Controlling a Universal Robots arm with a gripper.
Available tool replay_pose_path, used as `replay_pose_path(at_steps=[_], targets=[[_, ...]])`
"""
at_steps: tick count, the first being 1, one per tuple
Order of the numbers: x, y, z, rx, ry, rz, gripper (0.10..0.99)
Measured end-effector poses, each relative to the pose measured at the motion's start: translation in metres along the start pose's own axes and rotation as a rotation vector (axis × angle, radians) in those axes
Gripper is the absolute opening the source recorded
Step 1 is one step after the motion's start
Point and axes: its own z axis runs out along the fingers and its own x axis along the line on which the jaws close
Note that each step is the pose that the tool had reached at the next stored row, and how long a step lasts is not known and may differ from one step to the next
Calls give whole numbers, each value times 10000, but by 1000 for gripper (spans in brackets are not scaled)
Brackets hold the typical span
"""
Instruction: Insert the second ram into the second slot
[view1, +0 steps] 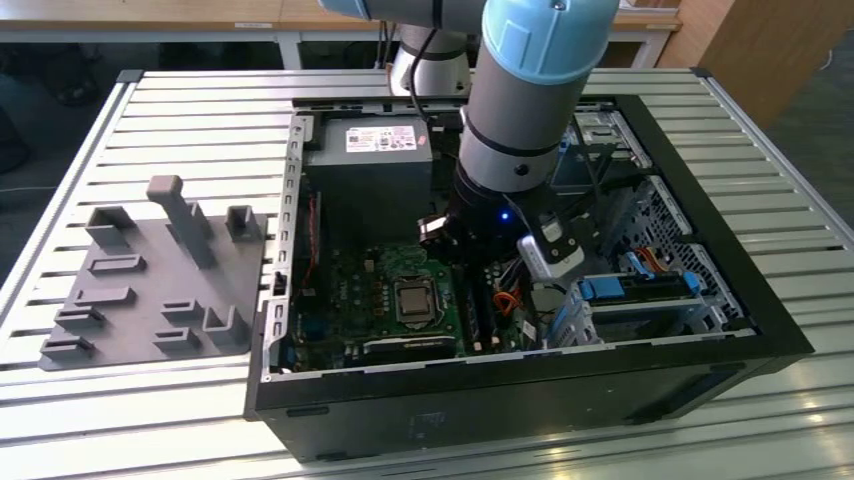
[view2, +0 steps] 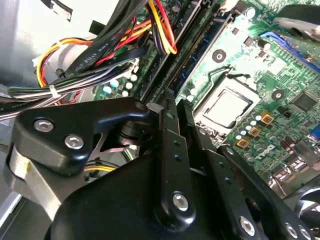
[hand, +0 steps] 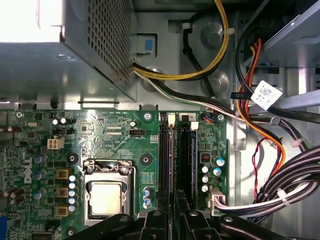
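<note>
I see a thin blue circuit-board stick (hand: 171, 160) standing edge-on among the long black slots (hand: 184, 160), just beside the square metal processor socket (hand: 106, 197).

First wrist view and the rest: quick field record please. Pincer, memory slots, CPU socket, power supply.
pincer: inside the case, low over the memory slots
memory slots: parallel, beside the CPU socket
CPU socket: metal lid bare, no cooler
power supply: grey box, cables run out past the slots
second ram: held or seated, cannot tell
</note>
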Motion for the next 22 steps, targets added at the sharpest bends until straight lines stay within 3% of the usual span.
replay_pose_path(at_steps=[4, 10, 16, 18, 19, 22], targets=[[-7, -1, 18, -26, 2, 0, 212], [-9, -7, 31, -160, 1, -3, 212], [-34, -8, 38, -187, 2, -4, 212], [-39, -8, 40, -187, 5, -2, 196], [-41, -8, 41, -187, 4, -2, 133], [-44, -7, 43, -180, 2, -4, 114]])
